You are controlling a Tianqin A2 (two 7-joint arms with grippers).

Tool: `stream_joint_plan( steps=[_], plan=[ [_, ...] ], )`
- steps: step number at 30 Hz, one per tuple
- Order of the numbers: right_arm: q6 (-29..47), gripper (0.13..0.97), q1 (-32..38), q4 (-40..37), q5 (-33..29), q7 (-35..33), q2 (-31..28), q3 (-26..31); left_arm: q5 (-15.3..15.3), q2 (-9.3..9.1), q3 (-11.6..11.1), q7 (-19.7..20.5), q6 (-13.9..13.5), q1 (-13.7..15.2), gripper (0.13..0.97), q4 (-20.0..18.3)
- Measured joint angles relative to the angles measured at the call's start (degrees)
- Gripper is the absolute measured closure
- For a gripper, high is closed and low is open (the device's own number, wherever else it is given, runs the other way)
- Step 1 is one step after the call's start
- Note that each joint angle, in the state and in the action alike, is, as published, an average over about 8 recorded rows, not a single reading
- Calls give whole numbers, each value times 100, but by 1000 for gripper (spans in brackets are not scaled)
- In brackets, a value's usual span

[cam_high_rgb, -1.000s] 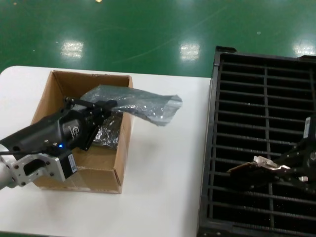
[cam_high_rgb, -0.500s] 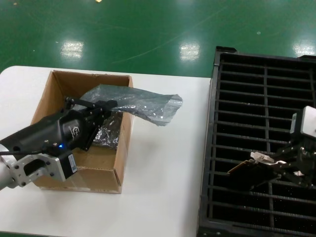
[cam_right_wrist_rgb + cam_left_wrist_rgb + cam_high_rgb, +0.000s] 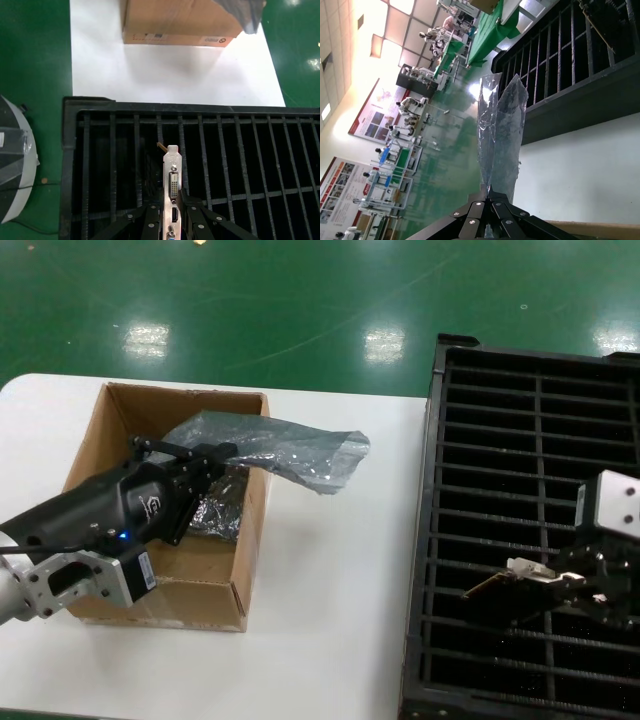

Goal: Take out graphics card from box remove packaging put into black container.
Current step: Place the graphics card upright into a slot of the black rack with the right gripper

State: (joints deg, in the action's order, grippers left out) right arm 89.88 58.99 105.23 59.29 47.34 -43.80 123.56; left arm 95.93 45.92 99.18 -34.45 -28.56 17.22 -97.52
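The left pincer (image 3: 215,453) sits over the box (image 3: 100,455), at about 9 o'clock in the head view, its fingers clenched on one end of the packaging (image 3: 275,450). The left wrist view shows the same grip: the 2 fingertips (image 3: 480,207) meet on the crinkled bag's (image 3: 500,130) end. From that grip the bag stretches toward 3 o'clock, passing over the box's right wall and hanging in the air above the white tabletop (image 3: 330,580). A dark, shiny shape lies inside the box just below the pincer; what it is cannot be made out.

The box stands on the left half of the tabletop. The black container (image 3: 540,410) fills the right side of the head view, from 1 o'clock down to 5 o'clock, its long slots divided by thin ribs.

The right pincer (image 3: 565,585) is over the container at about 4 o'clock, grasping the graphics card (image 3: 510,585). In the right wrist view its fingers (image 3: 150,225) close on either side of the silver bracket (image 3: 173,187), which stands on edge in line with the slots, its ports facing the camera. The card (image 3: 161,146) itself shows only as a thin edge beyond the bracket, above the ribs of the container (image 3: 70,165). Whether the card's lower edge already sits inside a slot cannot be told.
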Motion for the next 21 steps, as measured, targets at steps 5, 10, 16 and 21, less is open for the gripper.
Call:
stream_joint_plan(
  steps=[5,10,16,21],
  plan=[
    [2,907,21,130,-45,-21,-16,180,0,0,0,0,0,0,957,0],
    [3,899,9,197,-91,-98,1,320,0,0,0,0,0,0,957,0],
    [-11,886,-40,194,-162,-216,61,333,0,0,0,0,0,0,957,0],
    [-33,832,-118,212,-172,-324,90,235,0,0,0,0,0,0,957,0]
  ],
)
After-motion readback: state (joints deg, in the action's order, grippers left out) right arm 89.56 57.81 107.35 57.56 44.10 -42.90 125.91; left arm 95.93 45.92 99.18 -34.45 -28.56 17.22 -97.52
